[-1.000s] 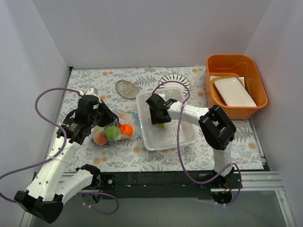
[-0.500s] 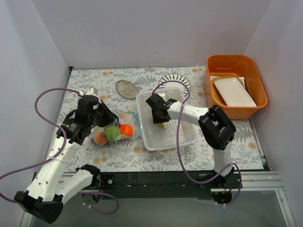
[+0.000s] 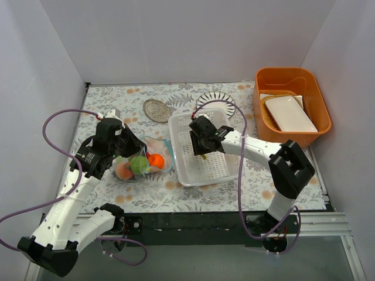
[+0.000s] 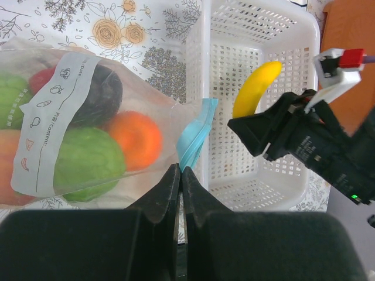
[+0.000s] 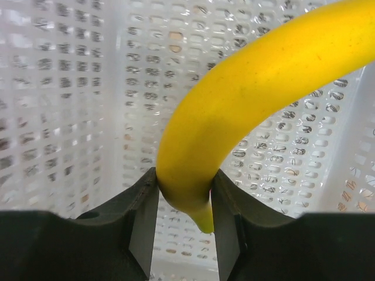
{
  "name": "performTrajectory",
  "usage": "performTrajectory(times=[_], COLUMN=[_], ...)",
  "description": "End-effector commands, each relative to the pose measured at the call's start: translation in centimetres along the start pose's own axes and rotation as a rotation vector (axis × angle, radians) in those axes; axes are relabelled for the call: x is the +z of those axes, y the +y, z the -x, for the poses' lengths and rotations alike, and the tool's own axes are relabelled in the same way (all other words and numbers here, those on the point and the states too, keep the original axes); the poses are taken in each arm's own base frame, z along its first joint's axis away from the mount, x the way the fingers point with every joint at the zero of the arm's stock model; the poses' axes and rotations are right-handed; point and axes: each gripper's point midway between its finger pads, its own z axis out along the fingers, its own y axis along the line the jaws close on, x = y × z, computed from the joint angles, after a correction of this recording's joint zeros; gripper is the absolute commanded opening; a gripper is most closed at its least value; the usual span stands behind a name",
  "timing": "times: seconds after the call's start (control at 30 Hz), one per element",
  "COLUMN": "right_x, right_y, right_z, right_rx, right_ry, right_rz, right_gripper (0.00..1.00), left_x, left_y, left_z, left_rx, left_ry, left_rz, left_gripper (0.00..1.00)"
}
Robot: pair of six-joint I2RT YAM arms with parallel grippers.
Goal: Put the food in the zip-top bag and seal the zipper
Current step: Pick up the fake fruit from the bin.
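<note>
The clear zip-top bag (image 3: 140, 161) lies left of the white basket (image 3: 225, 170), with green balls, an orange, a peach, a red pepper and a dark ball inside (image 4: 88, 158). My left gripper (image 4: 180, 171) is shut on the bag's edge by its blue-green zipper (image 4: 196, 132). My right gripper (image 5: 183, 193) is shut on the yellow banana (image 5: 246, 93) near its end, over the basket (image 5: 70, 88). The banana also shows in the left wrist view (image 4: 255, 85) and faintly from above (image 3: 203, 155). Grapes are not visible.
An orange bin (image 3: 293, 79) with a white tray stands at the back right. A speckled beige plate and a white plate with a striped rim lie behind the basket. White walls enclose the table.
My right arm has swung its elbow out to the right, and its gripper with the banana has shifted slightly right over the basket. The left arm and bag have not moved.
</note>
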Motion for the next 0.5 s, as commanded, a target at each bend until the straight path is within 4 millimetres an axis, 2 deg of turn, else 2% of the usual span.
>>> performTrajectory(times=[0.0,0.17,0.3,0.47], right_x=[-4.3,-8.3,-11.3,-14.9], right_y=[3.2,6.4,8.6,10.2], right_z=[2.7,3.3,2.8,1.8], right_rx=[-0.091,-0.131,-0.157,-0.196], right_ry=[-0.063,-0.099,-0.098,-0.114], right_rz=[0.188,0.407,0.583,0.765], right_gripper=[0.18,0.18,0.19,0.22], left_x=[-0.9,-0.7,-0.6,-0.2], left_y=[-1.0,-0.8,-0.7,-0.8], left_z=[0.9,1.0,0.9,0.5], left_rx=[-0.009,0.004,0.007,-0.002], left_ry=[-0.026,-0.026,-0.023,-0.013], left_rz=[-0.036,-0.019,-0.017,-0.03], left_gripper=[0.01,0.01,0.01,0.01])
